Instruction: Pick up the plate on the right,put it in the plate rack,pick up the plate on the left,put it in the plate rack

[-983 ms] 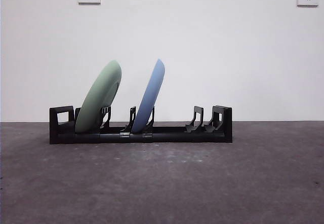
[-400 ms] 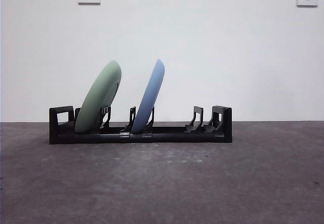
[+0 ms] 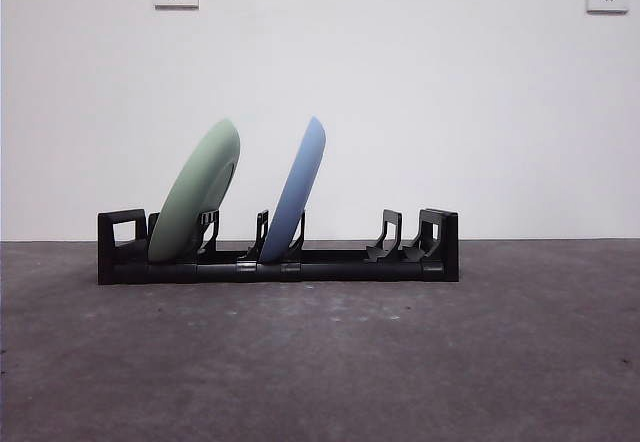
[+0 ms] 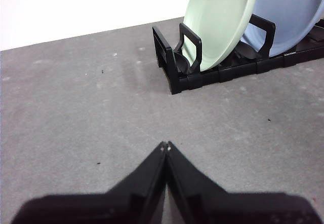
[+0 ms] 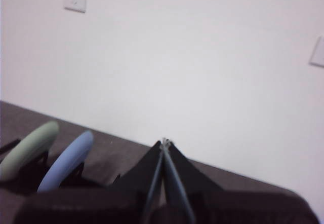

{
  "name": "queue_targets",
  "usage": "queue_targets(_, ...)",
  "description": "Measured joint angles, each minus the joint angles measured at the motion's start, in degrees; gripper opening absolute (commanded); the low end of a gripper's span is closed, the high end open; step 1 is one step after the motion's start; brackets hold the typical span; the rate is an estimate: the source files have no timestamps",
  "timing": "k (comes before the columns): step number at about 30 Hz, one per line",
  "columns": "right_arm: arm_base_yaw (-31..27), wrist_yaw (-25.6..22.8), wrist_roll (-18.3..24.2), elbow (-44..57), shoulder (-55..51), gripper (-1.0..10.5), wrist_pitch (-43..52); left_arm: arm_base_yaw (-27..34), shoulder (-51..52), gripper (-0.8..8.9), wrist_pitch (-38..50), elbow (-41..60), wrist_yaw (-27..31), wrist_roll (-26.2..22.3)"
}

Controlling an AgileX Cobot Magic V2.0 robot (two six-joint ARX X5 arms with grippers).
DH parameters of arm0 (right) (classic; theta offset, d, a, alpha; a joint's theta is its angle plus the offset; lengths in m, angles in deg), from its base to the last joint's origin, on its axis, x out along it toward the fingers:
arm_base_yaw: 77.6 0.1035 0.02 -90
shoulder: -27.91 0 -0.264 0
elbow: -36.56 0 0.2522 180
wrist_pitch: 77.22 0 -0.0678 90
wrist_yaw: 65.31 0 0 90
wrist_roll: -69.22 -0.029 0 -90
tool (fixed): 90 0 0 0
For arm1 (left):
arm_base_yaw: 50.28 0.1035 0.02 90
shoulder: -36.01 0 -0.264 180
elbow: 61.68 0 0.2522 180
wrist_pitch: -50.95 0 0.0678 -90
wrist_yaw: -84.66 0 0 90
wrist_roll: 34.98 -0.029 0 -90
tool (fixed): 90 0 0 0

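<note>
Plate rack (image 3: pixel 278 260) loaded with both plates; both grippers empty and clear of it.

Nearest the left gripper (image 4: pixel 165 145) lies bare grey table (image 4: pixel 76 112); its jaws are pressed together with nothing between them. Ahead of those jaws, well apart, stands the rack's blocky end, then the green plate (image 4: pixel 217 21) leaning in its slot, then the blue plate (image 4: pixel 288 11) one slot beyond. The right gripper (image 5: pixel 164 142) is likewise closed on nothing, raised, with both plates low and off to one side of it and the wall (image 5: pixel 202 57) behind. Across the last second the front view shows no change: plates and rack are unmoved and no arm enters. Judgement: both placements are done, and the task appears complete.
</note>
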State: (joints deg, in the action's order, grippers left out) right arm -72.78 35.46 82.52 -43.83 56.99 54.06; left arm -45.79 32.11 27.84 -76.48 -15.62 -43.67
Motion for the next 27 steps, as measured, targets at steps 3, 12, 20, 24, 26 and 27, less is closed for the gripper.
queue_targets(3, 0.00, 0.02, -0.33, 9.44, -4.22, 0.0, 4.24, 0.00, 0.00, -0.04, 0.00, 0.00, 0.00, 0.00)
queue_targets(12, 0.00, -1.51, -3.17, 36.17, -16.17, 0.0, 17.38, 0.00, 0.00, -0.04, 0.00, 0.00, 0.00, 0.00)
queue_targets(20, 0.00, -5.90, -9.62, 53.88, -24.72, 0.0, 23.80, 0.02, 0.00, -0.04, 0.00, 0.00, 0.00, 0.00)
queue_targets(24, 0.00, -5.95, -10.78, 59.30, -28.20, 0.0, 24.22, 0.00, 0.00, -0.04, 0.00, 0.00, 0.00, 0.00)
queue_targets(26, 0.00, -6.05, -10.97, 61.16, -28.48, 0.0, 24.48, 0.02, 0.00, -0.04, 0.00, 0.00, 0.00, 0.00)
queue_targets(27, 0.00, -6.08, -11.02, 62.01, -28.46, 0.0, 24.41, 0.00, 0.00, -0.04, 0.00, 0.00, 0.00, 0.00)
